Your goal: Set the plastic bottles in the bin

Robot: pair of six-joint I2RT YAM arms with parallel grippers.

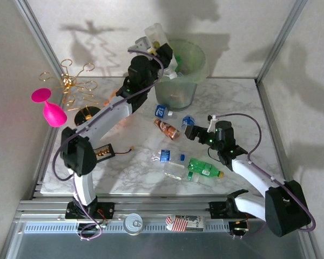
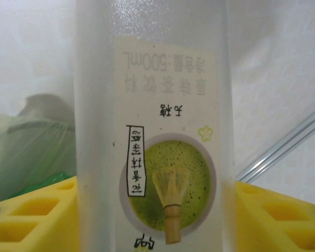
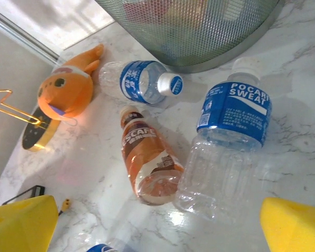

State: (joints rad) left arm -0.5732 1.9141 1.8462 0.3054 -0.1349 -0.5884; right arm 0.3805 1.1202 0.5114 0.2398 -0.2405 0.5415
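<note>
Left tool [image 2: 155, 218] pinches frosted white matcha-label bottle [image 2: 152, 79] by rim of translucent green bin [image 1: 179, 93]; right tool [image 3: 157, 231] spread above ribbed clear Pocari bottle [image 3: 226, 152] on marble worktop [image 1: 135, 167].

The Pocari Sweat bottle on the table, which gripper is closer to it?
Right. The right gripper hovers just above the Pocari Sweat bottle; the left gripper is farther off at the bin rim, holding a white bottle.

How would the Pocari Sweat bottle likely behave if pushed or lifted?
The Pocari Sweat bottle looks clear and empty, so it is probably light. Lying on its side on the smooth table, it may roll or slide when pushed. Its thin ribbed wall would likely dent under a firm squeeze.
</note>
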